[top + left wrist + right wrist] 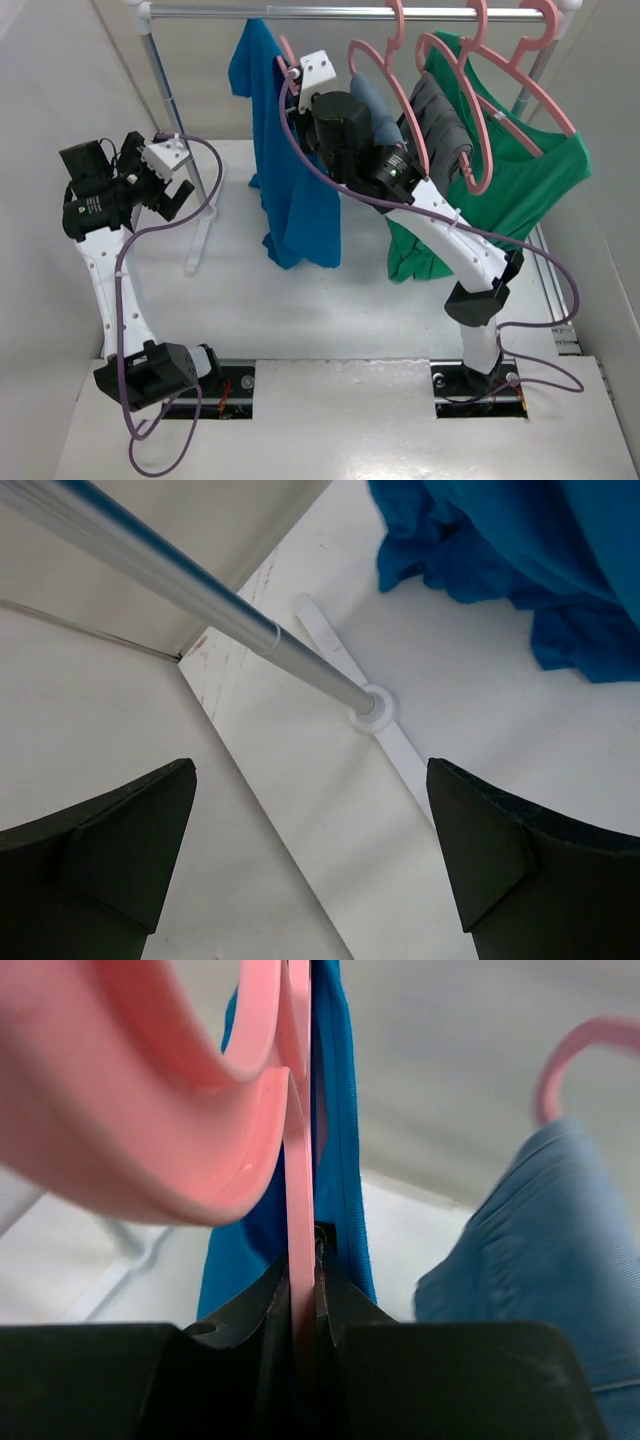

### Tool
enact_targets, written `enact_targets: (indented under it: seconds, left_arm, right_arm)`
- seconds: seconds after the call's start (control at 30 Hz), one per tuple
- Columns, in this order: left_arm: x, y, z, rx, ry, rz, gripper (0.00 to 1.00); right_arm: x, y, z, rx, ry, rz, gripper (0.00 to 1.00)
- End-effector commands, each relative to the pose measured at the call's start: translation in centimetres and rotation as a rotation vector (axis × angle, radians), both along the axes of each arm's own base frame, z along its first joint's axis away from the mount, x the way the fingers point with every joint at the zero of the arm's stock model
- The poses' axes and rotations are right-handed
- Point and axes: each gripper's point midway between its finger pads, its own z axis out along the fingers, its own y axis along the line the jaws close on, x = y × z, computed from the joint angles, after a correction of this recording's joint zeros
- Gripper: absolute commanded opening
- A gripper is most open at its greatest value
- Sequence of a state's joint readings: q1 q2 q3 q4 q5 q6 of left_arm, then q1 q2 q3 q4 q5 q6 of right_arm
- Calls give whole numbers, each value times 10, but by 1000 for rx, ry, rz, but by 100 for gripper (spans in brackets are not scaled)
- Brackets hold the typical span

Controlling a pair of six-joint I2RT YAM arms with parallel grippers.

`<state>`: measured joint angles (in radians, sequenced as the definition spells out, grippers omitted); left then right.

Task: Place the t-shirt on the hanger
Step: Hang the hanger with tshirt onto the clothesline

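The royal-blue t-shirt (285,170) hangs draped on a salmon-pink hanger (288,55) below the rail, its hem near the table. My right gripper (303,85) is shut on the hanger; in the right wrist view the pink hanger (300,1190) runs straight between my closed fingers (262,1295), with the blue t-shirt (340,1140) right behind it. My left gripper (172,190) is open and empty, left of the shirt beside the rack pole. The left wrist view shows the shirt's hem (520,560) beyond the open fingers (480,850).
A clothes rail (350,12) crosses the back, with its left pole (175,110) and foot (375,712) near my left gripper. To the right hang pink hangers with grey garments (440,125) and a green shirt (510,170). White walls enclose both sides.
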<state>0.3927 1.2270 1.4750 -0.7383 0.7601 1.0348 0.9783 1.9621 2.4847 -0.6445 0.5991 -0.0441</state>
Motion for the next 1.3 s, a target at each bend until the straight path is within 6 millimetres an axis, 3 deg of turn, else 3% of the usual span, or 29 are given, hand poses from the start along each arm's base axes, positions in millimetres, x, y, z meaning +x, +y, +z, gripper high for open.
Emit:
enact_targets:
  seconds: [0.0,0.1,0.27,0.53,0.57,0.63,0.73,0.87,1.03,1.27]
  left_arm:
    - [-3,1,26,-4,-41,71,100]
    - [-4,-13,25,-28,-33,28,100]
    - [-3,-20,16,-35,-13,9,100]
    - [-7,-22,1,-43,28,8,100]
    - [-7,-22,1,-43,29,8,100]
    - [-8,-23,-1,-46,37,8,100]
    - [-9,-26,-5,-49,46,-1,100]
    - [-10,-26,-10,-54,64,-1,100]
    - [-12,-27,-15,-60,83,0,100]
    - [-12,-27,-15,-53,79,-5,100]
  right_arm:
    - [1,-41,106,244,-254,-123,0]
    - [8,-53,130,302,-341,-186,0]
    - [29,-54,135,358,-394,-238,0]
    - [55,-26,112,373,-411,-236,0]
    - [53,-29,118,394,-423,-237,0]
    - [61,-18,104,376,-412,-236,0]
    - [68,-27,107,397,-427,-266,0]
    - [84,-20,88,378,-411,-257,0]
    - [86,-8,76,371,-386,-212,0]
    - [77,-17,110,460,-450,-206,0]
